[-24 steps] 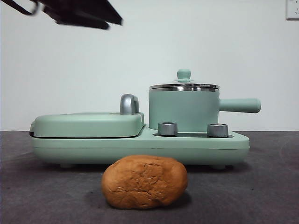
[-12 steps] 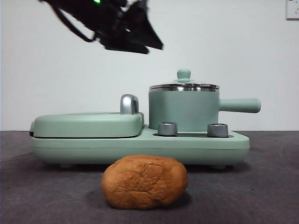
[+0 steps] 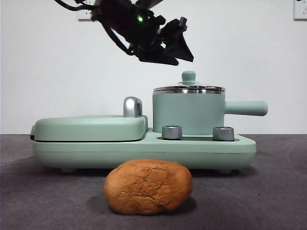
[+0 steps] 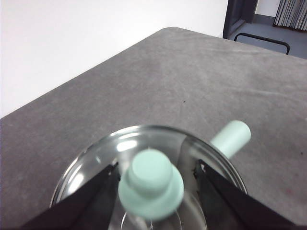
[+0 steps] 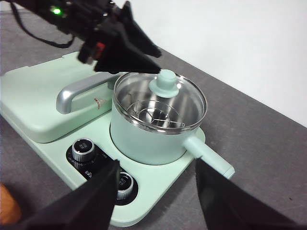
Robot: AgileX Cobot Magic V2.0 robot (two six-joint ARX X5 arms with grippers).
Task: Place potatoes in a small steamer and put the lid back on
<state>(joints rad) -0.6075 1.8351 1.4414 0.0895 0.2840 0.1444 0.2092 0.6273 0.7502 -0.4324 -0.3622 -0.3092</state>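
Two black jaws of the left gripper [image 4: 152, 179] stand apart in the left wrist view, one on either side of the knob [image 4: 151, 184], which fills the lower middle of that frame with a gap showing on each flank, so nothing is clamped yet. In the front view the same gripper [image 3: 184, 52] hangs in the upper middle of the frame, tips pointing down and to the right, just above and a little left of the knob and not touching it. The knob is round, so no axis matters here; what counts is that it sits between the jaws and below them, and I judge the coming move to be a short drop and a squeeze.

Beneath the knob, the lid [image 3: 189, 88] sits closed on the small steamer [image 3: 188, 114], whose straight handle [image 3: 246, 108] runs toward the right edge of the frame. The steamer stands on the right half of the mint-green base [image 3: 144, 151], beside the flat griddle cover [image 3: 88, 127] at centre left.

Further out, the potato lies on the desk [image 3: 38, 201] at the bottom centre of the front view, long axis left to right, in front of the base and untouched.

The right gripper [image 5: 156, 191] waits well back, jaws open and empty, so the left arm is plainly the nearer to the lid.
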